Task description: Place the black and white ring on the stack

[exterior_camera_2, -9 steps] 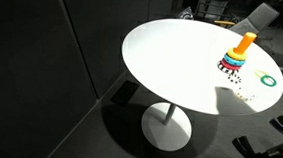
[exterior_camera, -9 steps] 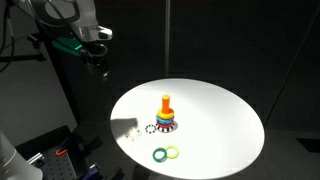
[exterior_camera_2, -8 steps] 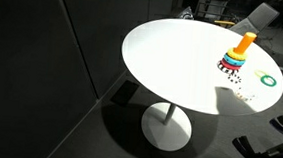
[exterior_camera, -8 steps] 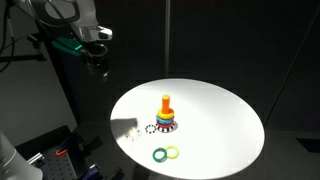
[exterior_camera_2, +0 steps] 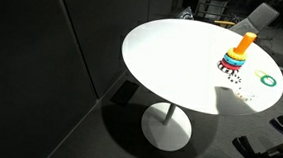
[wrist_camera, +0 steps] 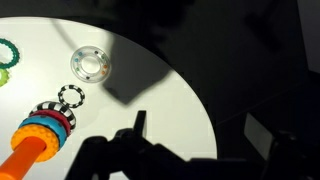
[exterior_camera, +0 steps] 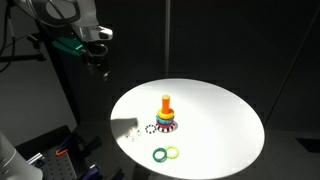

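**Q:** Nothing has moved since the earlier frame?
**A:** Nothing. In an exterior view the claw (exterior_camera: 98,62) hangs well apart from the black and white ring (exterior_camera: 152,128), which lies flat on the round white tabletop (exterior_camera: 220,120) just beside the stack (exterior_camera: 166,112).

**Q:** Elsewhere?
**A:** In an exterior view the ring is too small to tell (exterior_camera_2: 237,54). In the wrist view the segmented ring is beside the cone's base, and the claw's dark fingers are spread and empty.

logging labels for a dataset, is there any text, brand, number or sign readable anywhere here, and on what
No text can be read in any view.
The stack, black and white ring, green ring, yellow ring and table: plain surfaces, no print visible.
Robot arm: any marking on it is too small to read.
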Action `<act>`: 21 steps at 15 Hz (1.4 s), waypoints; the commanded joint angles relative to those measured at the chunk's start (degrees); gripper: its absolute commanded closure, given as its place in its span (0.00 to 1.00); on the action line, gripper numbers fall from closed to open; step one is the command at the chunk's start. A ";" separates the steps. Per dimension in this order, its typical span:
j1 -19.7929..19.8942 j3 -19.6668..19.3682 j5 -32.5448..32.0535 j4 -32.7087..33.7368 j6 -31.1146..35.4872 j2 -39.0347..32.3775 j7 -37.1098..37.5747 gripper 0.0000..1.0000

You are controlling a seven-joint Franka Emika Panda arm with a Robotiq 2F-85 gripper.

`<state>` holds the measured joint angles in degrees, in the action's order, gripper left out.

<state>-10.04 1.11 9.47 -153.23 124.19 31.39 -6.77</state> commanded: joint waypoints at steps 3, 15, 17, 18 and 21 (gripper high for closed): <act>2.80 1.33 -2.86 3.66 1.72 -4.61 1.70 0.00; 8.90 0.81 -11.48 7.89 9.08 -18.55 4.49 0.00; 9.64 0.73 -13.24 7.44 10.56 -20.13 5.66 0.00; 9.97 0.71 -14.02 7.01 11.43 -20.75 6.34 0.00; 10.68 0.50 -15.91 5.67 14.55 -22.28 8.33 0.00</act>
<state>-0.12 1.73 -4.04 -146.95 136.06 10.34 -1.17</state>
